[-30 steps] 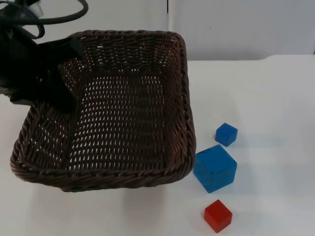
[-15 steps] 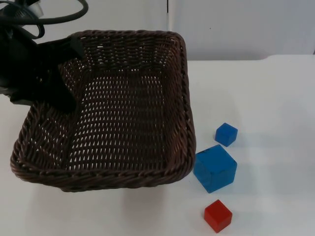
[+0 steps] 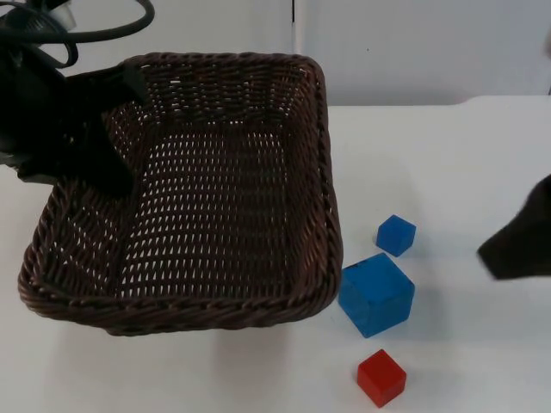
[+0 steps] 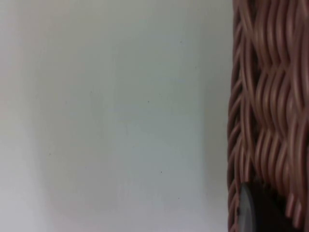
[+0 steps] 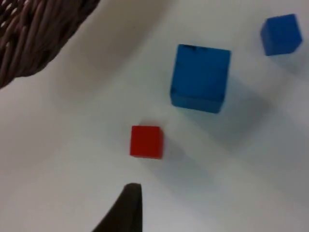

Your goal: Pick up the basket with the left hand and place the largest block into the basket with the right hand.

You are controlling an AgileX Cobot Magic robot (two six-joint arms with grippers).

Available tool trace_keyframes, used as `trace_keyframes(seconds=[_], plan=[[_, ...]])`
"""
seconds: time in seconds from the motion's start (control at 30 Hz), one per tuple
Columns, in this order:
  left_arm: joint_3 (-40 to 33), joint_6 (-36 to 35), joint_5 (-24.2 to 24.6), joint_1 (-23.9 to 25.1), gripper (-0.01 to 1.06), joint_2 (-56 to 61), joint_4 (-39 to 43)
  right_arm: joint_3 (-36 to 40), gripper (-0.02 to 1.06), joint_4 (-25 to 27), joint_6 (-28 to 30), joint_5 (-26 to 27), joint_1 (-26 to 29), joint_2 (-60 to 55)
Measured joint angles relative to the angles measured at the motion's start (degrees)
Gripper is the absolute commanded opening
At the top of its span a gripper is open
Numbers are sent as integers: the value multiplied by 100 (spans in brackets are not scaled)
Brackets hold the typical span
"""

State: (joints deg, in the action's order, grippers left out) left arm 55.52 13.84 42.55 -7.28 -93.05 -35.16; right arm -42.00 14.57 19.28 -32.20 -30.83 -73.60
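A dark brown wicker basket (image 3: 320, 163) hangs slightly tilted at the left of the table, and my left gripper (image 3: 110, 169) is shut on its left rim. Its woven wall (image 4: 270, 96) stands close in the left wrist view. The largest block, a blue cube (image 3: 375, 294), rests on the table just off the basket's near right corner. My right gripper (image 3: 515, 248) hovers at the right edge, apart from the blocks. The right wrist view looks down on the big blue cube (image 5: 200, 77) and on a corner of the basket (image 5: 34, 34).
A small blue cube (image 3: 396, 235) (image 5: 281, 34) lies just behind the big one. A small red cube (image 3: 380, 377) (image 5: 146, 141) sits in front of it, near the table's front edge. The grey partition wall (image 3: 430, 43) closes the back.
My right arm has come into the top view from the right edge. The basket, the left arm and the three blocks have not moved.
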Motion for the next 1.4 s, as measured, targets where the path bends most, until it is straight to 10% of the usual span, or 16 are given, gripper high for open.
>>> trace_keyframes(seconds=[0.9,1.4], plan=[[0,0,0,0,0,0,0,267,103,-510,-685,3389,-685,-2168],[0,0,0,0,0,0,0,432,103,-510,-821,4422,-685,-3070]])
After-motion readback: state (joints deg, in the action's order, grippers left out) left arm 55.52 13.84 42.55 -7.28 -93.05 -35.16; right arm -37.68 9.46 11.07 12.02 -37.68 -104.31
